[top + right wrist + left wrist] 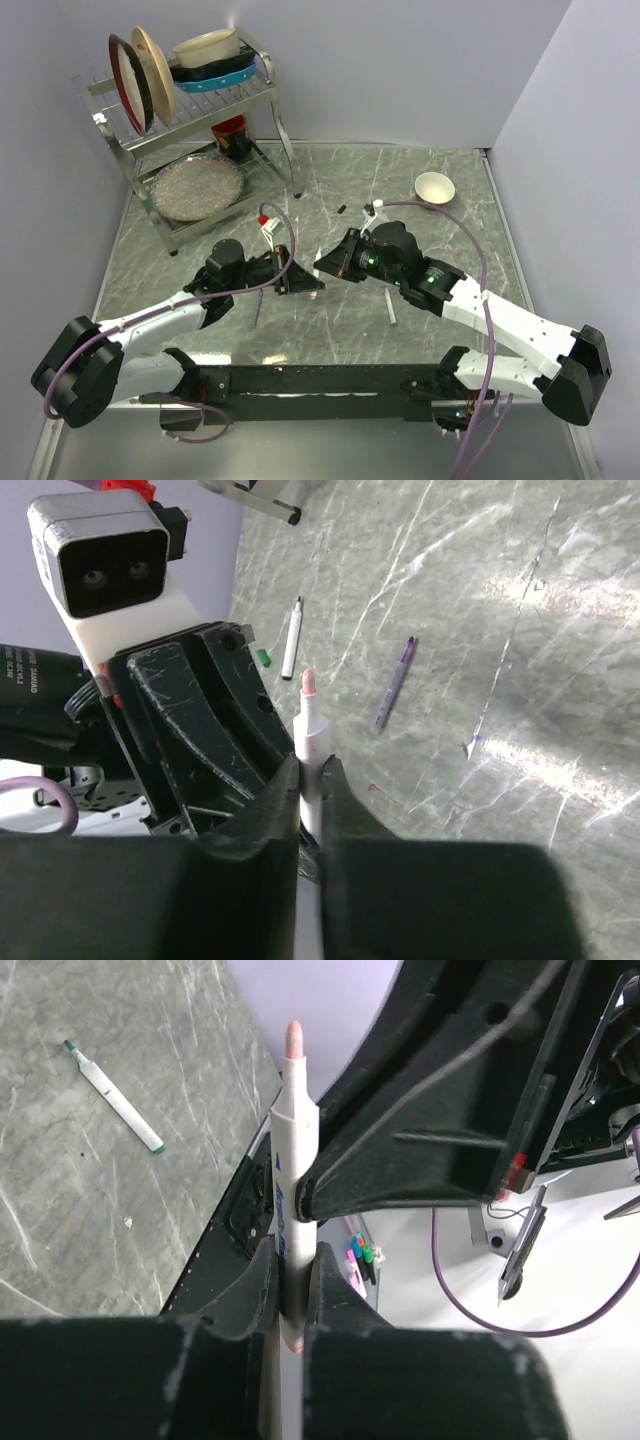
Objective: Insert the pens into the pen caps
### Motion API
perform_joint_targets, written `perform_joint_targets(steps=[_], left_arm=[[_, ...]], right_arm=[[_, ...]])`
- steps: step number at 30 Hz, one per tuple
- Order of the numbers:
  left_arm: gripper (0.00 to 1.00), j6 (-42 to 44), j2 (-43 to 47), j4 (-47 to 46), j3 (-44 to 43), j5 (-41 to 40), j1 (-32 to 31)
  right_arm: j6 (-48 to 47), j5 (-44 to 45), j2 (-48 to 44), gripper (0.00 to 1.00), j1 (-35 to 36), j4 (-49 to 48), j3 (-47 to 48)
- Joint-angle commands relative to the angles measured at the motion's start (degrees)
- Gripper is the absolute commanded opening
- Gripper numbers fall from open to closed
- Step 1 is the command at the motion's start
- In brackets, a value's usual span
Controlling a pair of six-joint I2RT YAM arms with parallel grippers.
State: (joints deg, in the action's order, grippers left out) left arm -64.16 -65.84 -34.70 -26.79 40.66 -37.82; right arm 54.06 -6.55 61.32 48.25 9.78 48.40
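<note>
Left pincer (290,1260) tight around pink-tipped pen (291,1130)

A grey-green marbled tabletop (330,170) is walled in by pale panels on three sides. At its far left corner stands a two-shelf metal dish rack (215,100). On the upper shelf a dark-rimmed plate (130,85) stands on edge with a beige plate (155,68) just beside it, next to a cream bowl (207,47) stacked on a blue dish (228,76). The lower shelf holds a round textured glass dish (197,187) with a red cup (230,127) behind it. A small white bowl (434,187) sits upright toward the far right.
</note>
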Motion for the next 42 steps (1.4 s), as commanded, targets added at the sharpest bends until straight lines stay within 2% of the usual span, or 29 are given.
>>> perform_joint_targets(steps=[1,2,3,4,5,8,10,11,13,14,15,18,21,24,25,30,33,34,36,37,39,42], left_arm=[[0.01,3.3,1.3,-0.4,-3.2,1.1,-0.2],[0.01,4.7,1.5,1.7,-4.0,1.3,-0.2],[0.01,8.7,1.7,4.3,-6.2,1.2,-0.2],[0.01,11.1,2.3,11.8,-7.4,-0.5,-0.2],[0.01,13.5,2.6,15.3,-8.7,-1.6,-0.2],[0.01,22.6,4.5,30.1,-14.4,-8.3,-0.1],[0.01,28.5,6.2,36.1,-18.6,-12.4,-0.1],[0.01,30.4,6.7,41.5,-19.9,-17.3,-0.1],[0.01,36.1,8.5,46.2,-23.7,-22.9,0.2],[0.01,37.8,9.2,48.9,-25.4,-29.2,0.3],[0.01,40.5,10.9,49.6,-25.9,-31.9,0.4],[0.01,45.0,14.4,49.6,-25.0,-38.3,0.5],[0.01,44.7,17.5,47.1,-21.2,-40.6,0.6],[0.01,44.6,18.1,46.3,-20.2,-34.4,0.7],[0.01,44.8,17.9,46.4,-20.5,-33.7,0.7],[0.01,47.5,15.3,48.4,-23.3,-33.9,1.4],[0.01,47.4,15.5,49.4,-23.4,-35.4,1.6],[0.01,47.3,15.7,49.4,-23.2,-35.7,1.6],[0.01,47.0,17.0,49.1,-22.6,-36.3,1.7],[0.01,46.8,17.4,48.9,-22.3,-36.5,1.6],[0.01,46.6,18.3,48.3,-22.0,-36.8,1.6],[0.01,46.3,18.3,48.0,-21.8,-36.4,1.6]], right_arm=[[1.0,-0.1,-1.2,0.35,0.5,-0.3,1.7],[1.6,2.1,-1.3,0.49,0.4,0.8,2.6],[2.1,3.7,-1.3,0.54,0.4,4.2,3.4],[2.6,5.8,-1.4,0.57,0.0,6.4,5.5],[3.7,9.0,-1.4,0.60,-0.8,8.3,6.5],[6.2,13.1,-1.3,0.61,-3.6,16.4,9.2],[7.2,12.6,-1.5,0.59,-9.2,18.2,9.2],[8.2,12.0,-1.6,0.59,-12.0,19.5,8.6],[8.6,10.9,-1.0,0.56,-20.5,21.3,7.9],[8.2,10.9,-0.6,0.54,-23.2,23.7,8.0],[7.8,12.2,-0.1,0.52,-28.2,25.3,8.2],[8.6,16.7,2.8,0.49,-35.4,30.4,9.1],[9.8,20.2,4.9,0.48,-40.4,32.5,7.5],[11.1,21.3,8.0,0.48,-46.8,31.8,4.9],[10.5,20.1,9.1,0.47,-50.9,31.4,4.5],[7.6,19.1,17.3,0.44,-57.6,29.0,5.7],[-3.7,23.9,22.2,0.45,-58.0,27.1,9.8],[-13.9,23.8,23.1,0.45,-58.0,25.4,10.4],[-22.3,22.5,25.0,0.45,-58.0,20.1,10.4],[-30.6,21.0,25.2,0.45,-58.0,16.4,10.1],[-37.5,15.7,24.4,0.50,-58.0,14.7,9.6],[-45.7,14.5,21.7,0.55,-58.0,13.3,9.4]])
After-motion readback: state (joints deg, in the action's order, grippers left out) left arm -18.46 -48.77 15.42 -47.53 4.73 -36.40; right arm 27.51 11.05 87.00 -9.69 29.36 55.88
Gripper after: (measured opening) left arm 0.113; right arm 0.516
